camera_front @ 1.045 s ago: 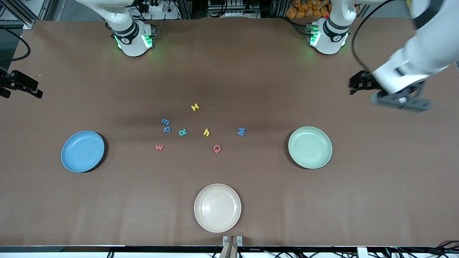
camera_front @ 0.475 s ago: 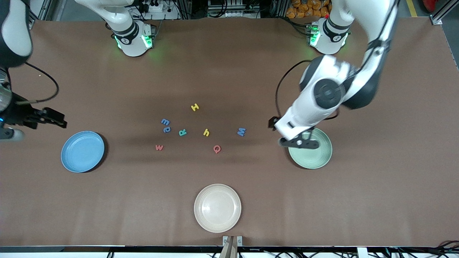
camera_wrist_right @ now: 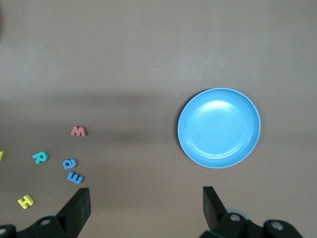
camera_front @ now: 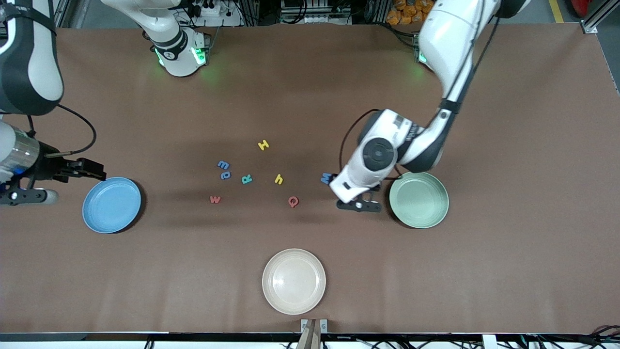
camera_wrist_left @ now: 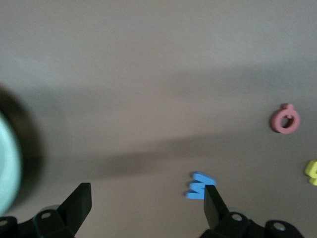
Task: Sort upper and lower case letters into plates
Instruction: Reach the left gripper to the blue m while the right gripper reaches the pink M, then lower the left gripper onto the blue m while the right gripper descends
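Observation:
Several small foam letters lie mid-table: yellow H (camera_front: 263, 144), blue m (camera_front: 223, 165), blue a (camera_front: 225, 174), teal R (camera_front: 247, 179), yellow h (camera_front: 279, 179), red w (camera_front: 215, 199), pink Q (camera_front: 293, 201). A blue M (camera_front: 326, 178) is partly hidden by my left arm. My left gripper (camera_front: 359, 205) hangs open and empty between the M and the green plate (camera_front: 419, 199). In the left wrist view one finger (camera_wrist_left: 214, 206) stands beside the M (camera_wrist_left: 199, 185). My right gripper (camera_front: 26, 196) is open and empty beside the blue plate (camera_front: 112, 204), at the right arm's end.
A cream-white plate (camera_front: 294, 281) sits near the front edge, nearer the camera than the letters. Both coloured plates hold nothing. The brown table top (camera_front: 508, 252) is bare toward the left arm's end past the green plate.
My left arm swung in from its end of the table, passed over the green plate and now hangs beside the blue M. My right arm moved in toward the blue plate.

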